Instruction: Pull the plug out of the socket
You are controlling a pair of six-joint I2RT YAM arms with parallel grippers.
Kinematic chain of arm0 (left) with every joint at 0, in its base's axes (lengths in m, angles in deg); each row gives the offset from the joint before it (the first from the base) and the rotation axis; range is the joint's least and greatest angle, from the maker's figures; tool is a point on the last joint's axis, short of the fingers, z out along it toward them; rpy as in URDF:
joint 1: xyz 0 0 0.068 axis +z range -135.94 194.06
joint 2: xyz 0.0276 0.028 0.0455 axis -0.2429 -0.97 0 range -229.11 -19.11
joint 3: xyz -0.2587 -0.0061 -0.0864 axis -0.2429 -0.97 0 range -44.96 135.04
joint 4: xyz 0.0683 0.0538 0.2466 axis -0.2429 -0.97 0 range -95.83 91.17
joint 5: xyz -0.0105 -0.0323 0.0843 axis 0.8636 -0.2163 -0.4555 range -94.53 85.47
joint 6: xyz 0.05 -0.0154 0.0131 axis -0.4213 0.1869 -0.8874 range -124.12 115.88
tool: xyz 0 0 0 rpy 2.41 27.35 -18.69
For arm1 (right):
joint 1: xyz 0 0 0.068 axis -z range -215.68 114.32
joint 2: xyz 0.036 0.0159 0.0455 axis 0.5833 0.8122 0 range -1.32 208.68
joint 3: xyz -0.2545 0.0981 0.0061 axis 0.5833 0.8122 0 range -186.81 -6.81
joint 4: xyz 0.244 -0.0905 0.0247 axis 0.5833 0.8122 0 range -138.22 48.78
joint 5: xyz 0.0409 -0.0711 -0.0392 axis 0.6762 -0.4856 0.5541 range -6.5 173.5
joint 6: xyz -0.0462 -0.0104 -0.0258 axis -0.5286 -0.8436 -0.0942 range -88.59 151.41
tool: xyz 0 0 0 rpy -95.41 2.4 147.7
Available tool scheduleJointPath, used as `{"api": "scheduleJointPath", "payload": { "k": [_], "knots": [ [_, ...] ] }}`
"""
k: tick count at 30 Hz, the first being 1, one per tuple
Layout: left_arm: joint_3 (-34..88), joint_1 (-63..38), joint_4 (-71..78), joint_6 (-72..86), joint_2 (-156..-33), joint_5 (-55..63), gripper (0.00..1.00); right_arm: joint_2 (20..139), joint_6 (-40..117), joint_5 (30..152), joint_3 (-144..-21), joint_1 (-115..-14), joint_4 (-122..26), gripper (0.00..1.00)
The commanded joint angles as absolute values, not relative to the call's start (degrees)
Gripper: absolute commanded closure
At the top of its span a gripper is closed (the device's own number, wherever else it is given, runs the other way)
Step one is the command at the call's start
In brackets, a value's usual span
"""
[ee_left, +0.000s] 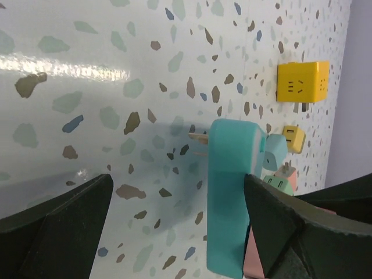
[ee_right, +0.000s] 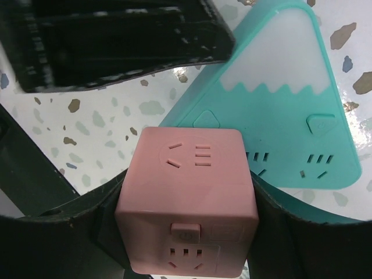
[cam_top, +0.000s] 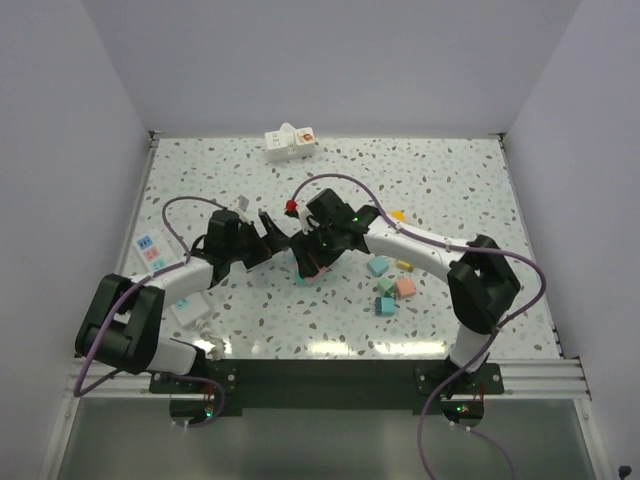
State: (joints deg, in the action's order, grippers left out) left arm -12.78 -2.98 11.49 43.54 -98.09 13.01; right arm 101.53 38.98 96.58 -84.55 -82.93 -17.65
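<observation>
Pink cube socket [ee_right: 189, 192] is sitting nearest the right wrist lens, the right tool [ee_right: 186, 244] clamping its two sides; behind it the teal plug [ee_right: 279, 116] is showing its broad mountain-shaped face; only the left wrist view is showing that plug edge-on, long axis running up the frame, bare metal prongs [ee_left: 199, 138] pointing sideways over the worktop [ee_left: 87, 87]; the left tool [ee_left: 177, 192] is gaping wide around it, gripping nothing; overhead, both tools are meeting mid-worktop.
</observation>
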Motion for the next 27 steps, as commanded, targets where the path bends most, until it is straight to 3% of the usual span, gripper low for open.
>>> {"api": "scheduleJointPath", "payload": {
  "k": [1, 11, 14, 17, 20, 24, 25, 27],
  "knots": [
    [-9.5, -4.7, 19.5, 46.6, -102.0, 17.2, 0.0, 96.2, 40.9, 99.7, -84.6, -82.9, -21.5, 1.0],
    [-10.2, -10.3, 32.0, 50.4, -104.4, 19.6, 0.0, 96.8, 41.9, 100.2, -87.2, -83.1, -20.6, 1.0],
    [-8.8, -11.3, 28.3, 48.7, -106.3, 20.4, 0.01, 96.1, 42.2, 99.9, -87.4, -83.1, -21.2, 1.0],
    [-8.8, -12.3, 28.0, 48.1, -108.2, 21.6, 0.09, 96.0, 43.3, 98.5, -88.1, -83.0, -21.8, 1.0],
    [-9.4, -14.1, 28.4, 48.0, -109.7, 22.7, 0.23, 96.0, 44.2, 97.3, -89.0, -83.0, -22.3, 1.0],
    [-11.4, -14.9, 32.2, 50.1, -110.4, 23.2, 0.56, 95.6, 45.6, 95.3, -90.0, -83.0, -22.9, 1.0],
    [-11.5, -14.9, 32.2, 50.2, -110.6, 22.9, 0.75, 95.6, 46.2, 93.9, -90.2, -83.0, -22.8, 1.0],
    [-11.1, -14.9, 30.7, 49.4, -110.5, 21.8, 1.0, 95.4, 46.6, 92.6, -90.6, -82.9, -21.9, 1.0]
  ]
}}
